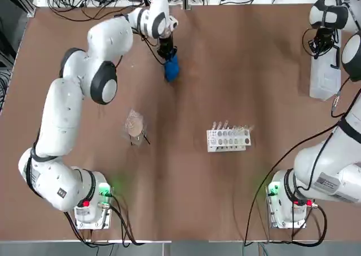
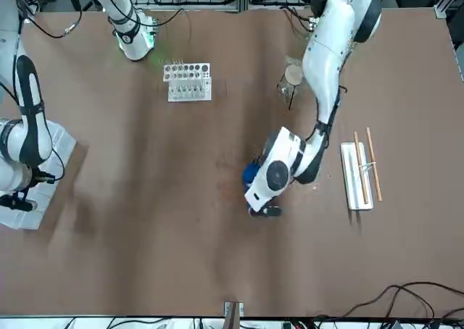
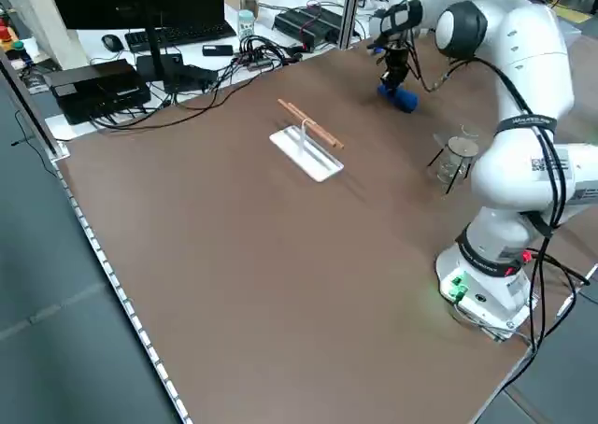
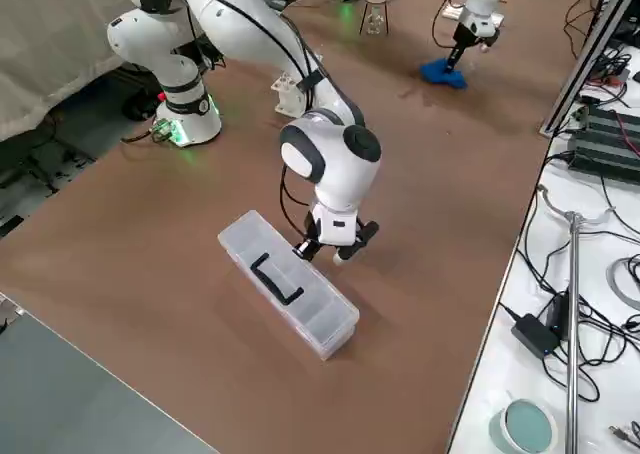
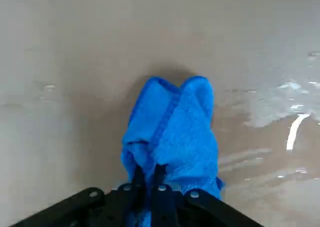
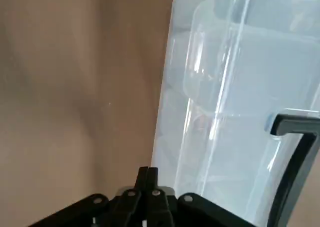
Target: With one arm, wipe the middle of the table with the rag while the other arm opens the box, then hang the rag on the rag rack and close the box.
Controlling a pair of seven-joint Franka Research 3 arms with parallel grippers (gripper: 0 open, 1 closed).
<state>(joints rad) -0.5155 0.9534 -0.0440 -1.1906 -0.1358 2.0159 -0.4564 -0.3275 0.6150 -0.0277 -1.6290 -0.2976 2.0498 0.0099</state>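
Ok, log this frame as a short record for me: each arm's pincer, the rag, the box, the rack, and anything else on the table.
left pincer: shut on the rag, at the far middle of the table
rag: bunched, its lower end on the tabletop
right pincer: shut, at the box lid's edge
box: lid down, black handle on top
rag rack: bare, nothing hung on it
other items: white tube rack; small black-legged stand with a round tan top and clear glassware
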